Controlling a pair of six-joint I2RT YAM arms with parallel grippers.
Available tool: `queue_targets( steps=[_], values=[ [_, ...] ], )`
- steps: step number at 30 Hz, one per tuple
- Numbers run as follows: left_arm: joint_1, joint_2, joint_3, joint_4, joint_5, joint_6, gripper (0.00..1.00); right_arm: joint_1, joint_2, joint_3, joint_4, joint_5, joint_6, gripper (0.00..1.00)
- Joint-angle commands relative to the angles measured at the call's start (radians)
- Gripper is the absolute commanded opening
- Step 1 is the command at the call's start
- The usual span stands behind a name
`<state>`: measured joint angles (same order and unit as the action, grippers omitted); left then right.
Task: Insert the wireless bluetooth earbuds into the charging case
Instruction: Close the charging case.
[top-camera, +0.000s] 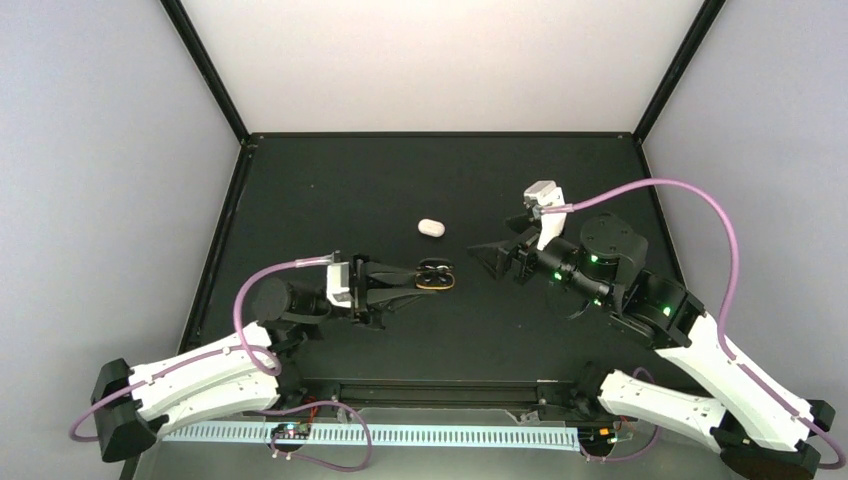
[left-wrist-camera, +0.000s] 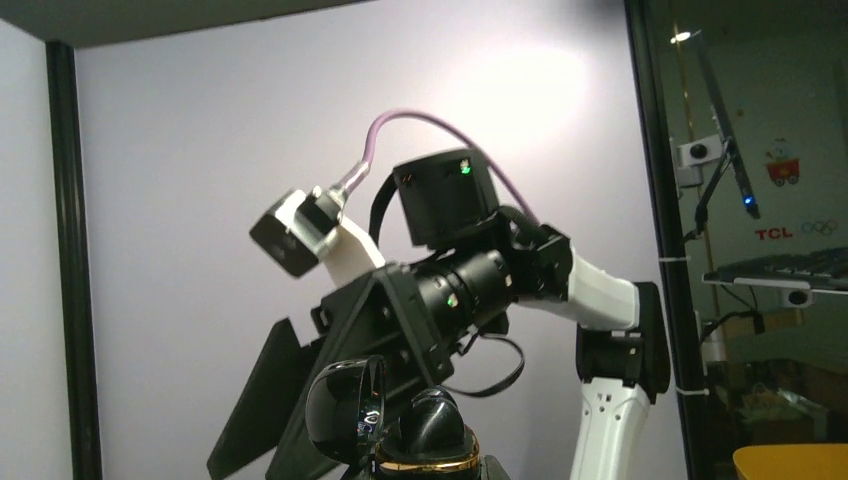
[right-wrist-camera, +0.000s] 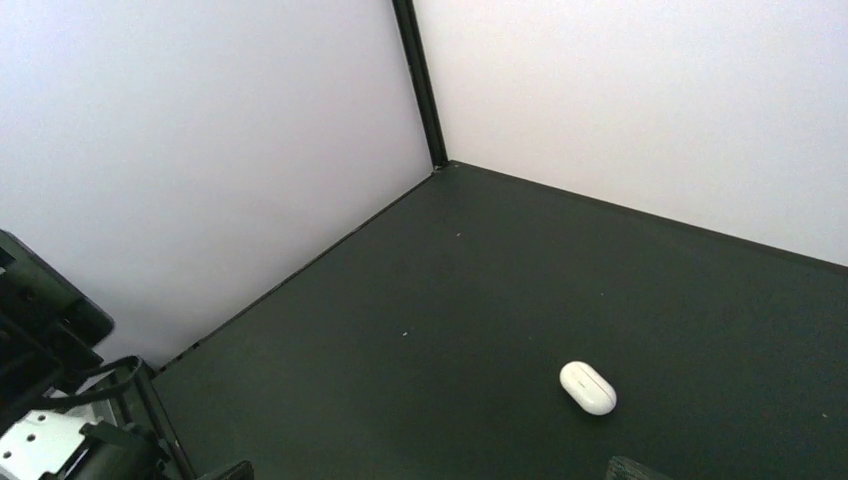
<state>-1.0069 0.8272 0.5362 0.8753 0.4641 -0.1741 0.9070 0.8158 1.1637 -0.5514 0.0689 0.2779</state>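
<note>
Late step, we judge: the earbuds already sit in the case. The charging case (top-camera: 431, 227) is held open in the left gripper. It sits between that gripper's fingers. We can see the wireless bluetooth earbuds in the left wrist view.

The left gripper (top-camera: 425, 275) has its fingers pinched narrow on the glossy black gold-rimmed case (top-camera: 435, 277), near-centre. The left wrist view shows its shiny domes low in the frame.

The right gripper (top-camera: 485, 255) is spread wide and holds nothing. It points left toward the black object and sits near it without touching.

Next move, as we judge it: close the case, and keep it steady. The case is small and smooth, so it could slide in the fingers.
</note>
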Motion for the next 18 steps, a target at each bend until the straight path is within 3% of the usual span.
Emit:
queue_targets(
  steps=[1, 10, 18],
  values=[
    [0.007, -0.091, 0.016, -0.062, 0.019, 0.022, 0.01, -0.007, 0.002, -0.015, 0.04, -0.091, -0.025, 0.92],
    [0.007, -0.248, 0.009, -0.226, 0.072, 0.094, 0.01, -0.005, 0.037, 0.026, 0.096, -0.379, -0.004, 0.92],
    [0.007, -0.255, 0.052, -0.311, 0.182, 0.115, 0.02, 0.009, 0.11, 0.096, 0.106, -0.392, 0.053, 0.92]
  ],
)
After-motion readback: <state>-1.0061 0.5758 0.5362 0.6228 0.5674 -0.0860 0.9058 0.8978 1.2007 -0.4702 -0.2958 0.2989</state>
